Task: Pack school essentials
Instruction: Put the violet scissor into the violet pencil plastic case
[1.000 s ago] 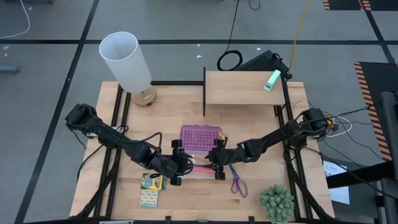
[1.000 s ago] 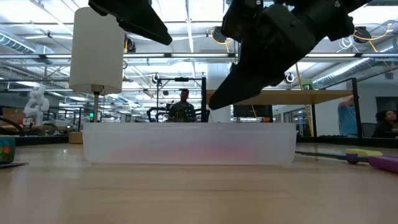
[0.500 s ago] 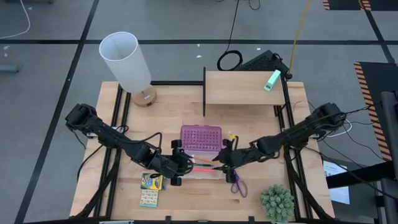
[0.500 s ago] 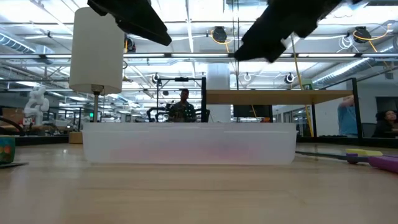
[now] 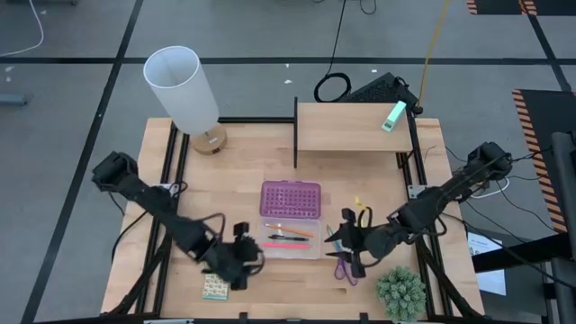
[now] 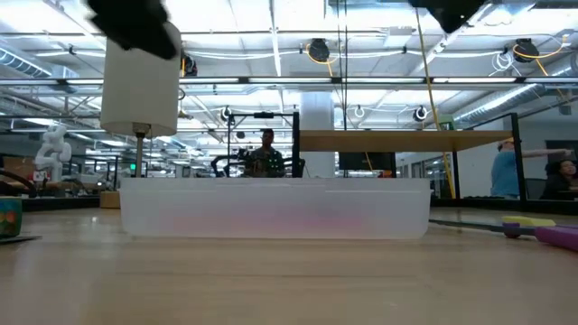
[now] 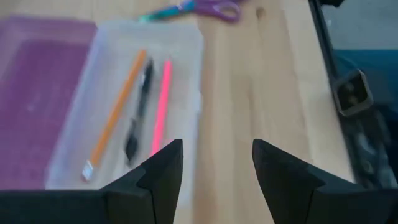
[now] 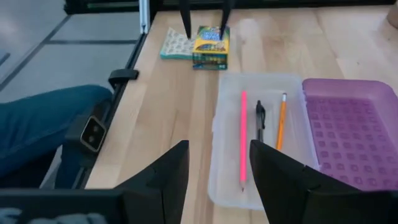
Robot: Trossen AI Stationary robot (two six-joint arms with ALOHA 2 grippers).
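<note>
From above, the wooden table fills the middle of the frame, with a white lamp at its upper left and a raised wooden shelf at upper centre carrying a mint-green block on its right end. A small green plant sits at the lower right edge, partly cut off.

In the centre lies the purple studded lid, and just below it, touching, the clear tray. Inside the tray lie a pink pen, a dark pen and an orange pencil, side by side. From table height the tray is only a frosted band with a faint pink smear; the rest of its contents are not legible there.

My left claw hangs over the lower left of the table, its fingers apart with nothing between them. It covers most of the crayon box; in the overhead view I cannot make that box out, only the pale patterned pack poking out beneath. My right wrist view shows both lying together, with the left claw's tips just above them.

My right claw hovers right of the tray, fingers spread and empty. The purple scissors lie partly under it, handles toward the lower edge. A small yellow piece sits above it, too small to identify.
</note>
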